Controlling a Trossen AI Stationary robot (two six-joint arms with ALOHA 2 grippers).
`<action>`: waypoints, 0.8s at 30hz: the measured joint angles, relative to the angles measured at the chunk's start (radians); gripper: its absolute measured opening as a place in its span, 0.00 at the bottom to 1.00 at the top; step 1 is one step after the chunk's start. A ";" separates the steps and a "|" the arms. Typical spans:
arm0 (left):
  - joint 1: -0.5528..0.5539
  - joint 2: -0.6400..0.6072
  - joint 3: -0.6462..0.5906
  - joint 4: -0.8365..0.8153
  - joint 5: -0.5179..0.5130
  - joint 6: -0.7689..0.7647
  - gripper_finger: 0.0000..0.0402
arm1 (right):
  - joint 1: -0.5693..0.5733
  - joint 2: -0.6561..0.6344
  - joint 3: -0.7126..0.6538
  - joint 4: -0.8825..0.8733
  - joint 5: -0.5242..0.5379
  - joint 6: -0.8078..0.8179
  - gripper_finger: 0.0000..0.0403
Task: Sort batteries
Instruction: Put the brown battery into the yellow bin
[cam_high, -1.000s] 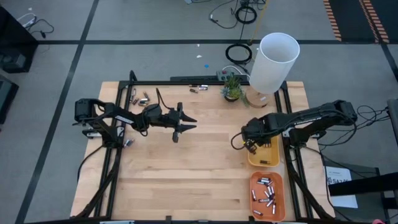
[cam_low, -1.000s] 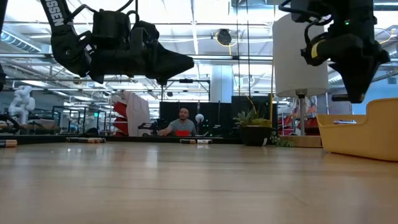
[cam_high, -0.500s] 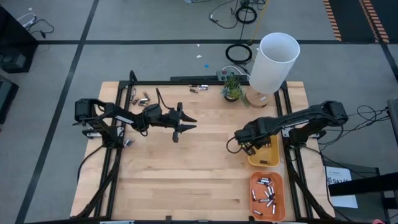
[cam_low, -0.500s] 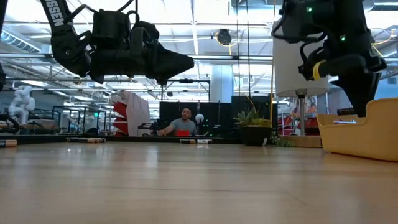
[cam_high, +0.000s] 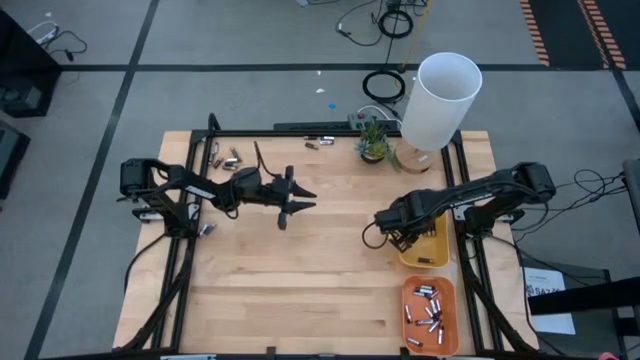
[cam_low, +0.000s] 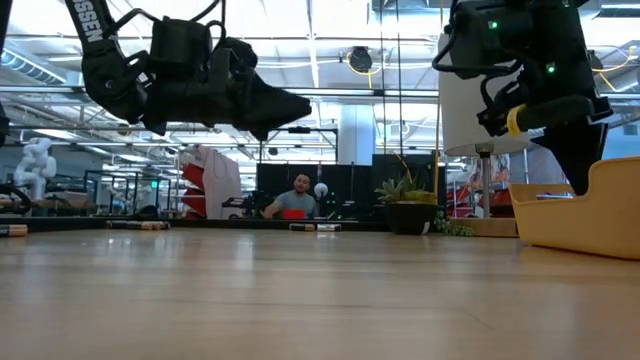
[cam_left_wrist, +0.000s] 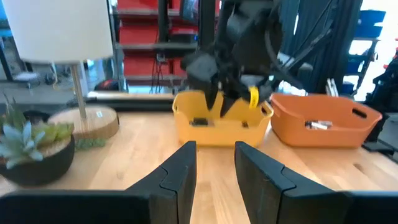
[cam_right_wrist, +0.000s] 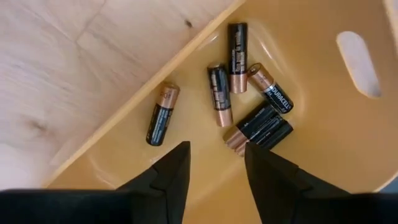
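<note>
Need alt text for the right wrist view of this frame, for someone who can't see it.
The right hand, its fingers apart and empty, looks down into the yellow tray, where dark, copper-tipped batteries lie loose on the tray floor, two of them side by side. One battery lies against the tray wall, and the wooden table shows beyond the rim.

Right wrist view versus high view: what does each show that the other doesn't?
Only the right wrist view shows the dark batteries inside the yellow tray up close, with nothing between the right pincer's fingers. Only the high view shows the orange tray, lamp, plant and left pincer. Both show the yellow tray and wooden table.
</note>
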 joint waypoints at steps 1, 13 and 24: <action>0.001 -0.008 0.001 -0.033 0.002 0.000 0.30 | 0.000 -0.006 0.000 0.000 0.005 0.009 0.36; -0.105 -0.310 0.264 -1.312 -0.298 -0.086 0.30 | 0.093 -0.129 0.000 0.181 0.465 -0.069 0.34; -0.116 -0.308 0.308 -2.157 -0.462 -0.609 0.30 | 0.119 -0.091 0.000 0.898 0.581 -0.702 0.34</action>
